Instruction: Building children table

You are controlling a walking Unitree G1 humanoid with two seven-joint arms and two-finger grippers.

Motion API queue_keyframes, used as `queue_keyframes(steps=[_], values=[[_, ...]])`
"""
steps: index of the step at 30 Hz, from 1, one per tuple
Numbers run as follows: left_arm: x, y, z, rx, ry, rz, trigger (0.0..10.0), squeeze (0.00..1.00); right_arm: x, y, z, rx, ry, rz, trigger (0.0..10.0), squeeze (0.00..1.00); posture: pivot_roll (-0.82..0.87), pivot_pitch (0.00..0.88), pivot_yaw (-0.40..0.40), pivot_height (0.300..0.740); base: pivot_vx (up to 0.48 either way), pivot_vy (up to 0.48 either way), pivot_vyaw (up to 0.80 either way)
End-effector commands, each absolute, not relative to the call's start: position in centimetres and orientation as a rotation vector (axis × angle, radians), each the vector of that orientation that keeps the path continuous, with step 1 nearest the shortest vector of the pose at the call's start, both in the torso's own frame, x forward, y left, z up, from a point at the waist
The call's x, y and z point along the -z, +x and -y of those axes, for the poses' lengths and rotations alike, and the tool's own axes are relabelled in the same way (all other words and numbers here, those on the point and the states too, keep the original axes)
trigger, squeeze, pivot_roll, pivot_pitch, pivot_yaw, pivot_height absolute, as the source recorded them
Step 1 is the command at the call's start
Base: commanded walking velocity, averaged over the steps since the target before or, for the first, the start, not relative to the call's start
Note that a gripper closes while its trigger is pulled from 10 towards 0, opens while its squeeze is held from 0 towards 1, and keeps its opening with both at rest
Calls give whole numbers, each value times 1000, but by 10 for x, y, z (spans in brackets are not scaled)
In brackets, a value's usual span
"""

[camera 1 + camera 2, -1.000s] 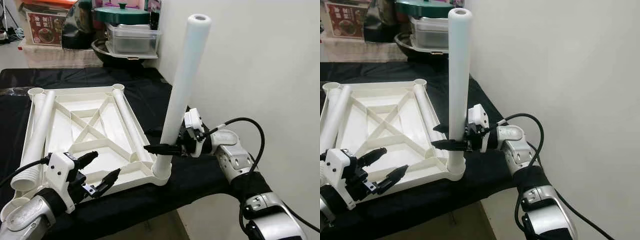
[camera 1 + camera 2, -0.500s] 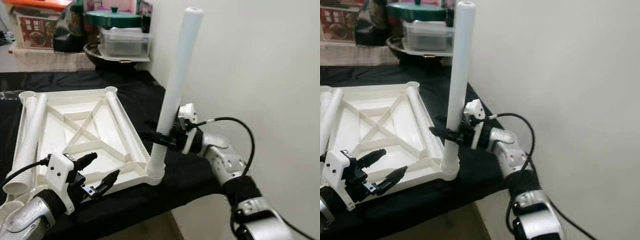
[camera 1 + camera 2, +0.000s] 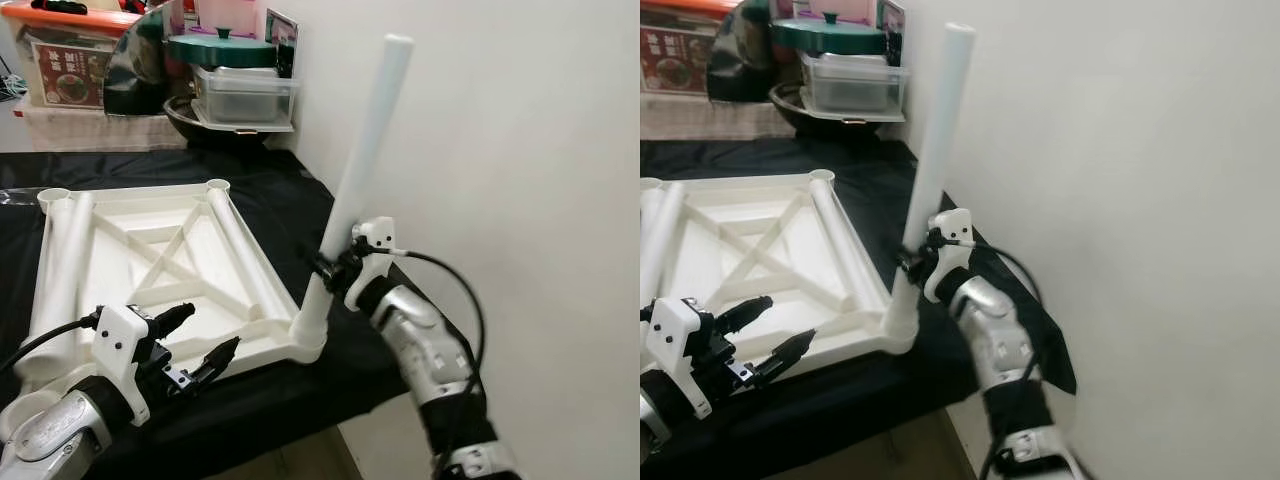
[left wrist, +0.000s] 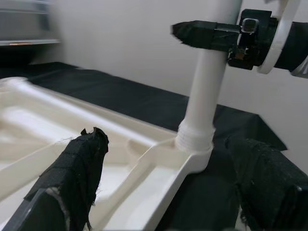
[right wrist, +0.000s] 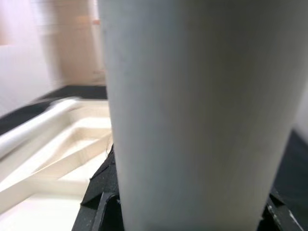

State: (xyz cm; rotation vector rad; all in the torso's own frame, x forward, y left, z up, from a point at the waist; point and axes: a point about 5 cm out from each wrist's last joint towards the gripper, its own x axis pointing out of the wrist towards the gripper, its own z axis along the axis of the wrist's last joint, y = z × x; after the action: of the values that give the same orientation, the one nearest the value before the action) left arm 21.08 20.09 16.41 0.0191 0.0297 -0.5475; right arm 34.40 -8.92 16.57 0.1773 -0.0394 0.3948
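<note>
White plastic table top (image 3: 150, 260) is lying upside down on a black-covered table (image 3: 280, 185). The right gripper (image 3: 335, 268) is clamping the white table leg (image 3: 360, 170), which is standing tilted in the near right corner socket (image 3: 305, 345). The left gripper (image 3: 195, 345) is hovering at the near edge, fingers spread apart, holding nothing.

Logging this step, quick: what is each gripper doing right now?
Left gripper: open, holding nothing, near the tabletop.
Right gripper: shut on the upright leg.

Table leg (image 5: 192, 120) ends within frame
</note>
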Motion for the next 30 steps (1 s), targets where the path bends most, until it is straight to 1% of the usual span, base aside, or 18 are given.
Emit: queue_keyframes(steps=[1,2,3,5,11,12,13,15,16,18,27,30], values=[[-162,212,-201,539,17,-34,10000,0,-129,339,120,-139,168,-113,0,0,158,0,-139,740,0,0,0],[-163,213,-202,535,23,-33,10000,0,-128,335,119,-74,157,-123,0,0,163,0,-138,740,0,0,0],[-163,213,-202,535,23,-33,10000,0,-128,335,119,-74,157,-123,0,0,163,0,-138,740,0,0,0],[-164,215,-203,529,31,-31,10000,0,-132,332,116,-4,144,-121,0,0,163,0,-138,740,0,0,0],[-164,217,-203,523,35,-29,10000,0,-138,333,108,15,125,-117,0,0,169,0,-136,740,0,0,0],[-164,218,-203,525,37,-30,10000,0,-138,332,103,-1,122,-127,5765,0,168,0,-135,740,0,0,0],[-164,219,-203,527,38,-30,10000,0,-138,331,99,-14,115,-131,10000,0,162,0,-130,740,0,0,0],[-164,220,-203,528,39,-31,10000,0,-140,330,97,-26,133,-119,10000,0,162,0,-130,740,0,0,0],[-164,221,-203,532,40,-31,10000,0,-143,329,97,-22,154,-106,10000,1000,153,0,-125,740,0,0,0],[-164,222,-203,534,41,-30,10000,0,-145,329,97,-15,170,-96,10000,1000,153,0,-125,740,0,0,0],[-163,227,-201,550,45,-28,10000,0,-181,333,112,-31,243,53,10000,1000,129,0,-111,740,0,0,0],[-163,228,-201,554,48,-27,10000,0,-200,334,119,-98,263,123,10000,1000,120,0,-107,740,0,0,0]])
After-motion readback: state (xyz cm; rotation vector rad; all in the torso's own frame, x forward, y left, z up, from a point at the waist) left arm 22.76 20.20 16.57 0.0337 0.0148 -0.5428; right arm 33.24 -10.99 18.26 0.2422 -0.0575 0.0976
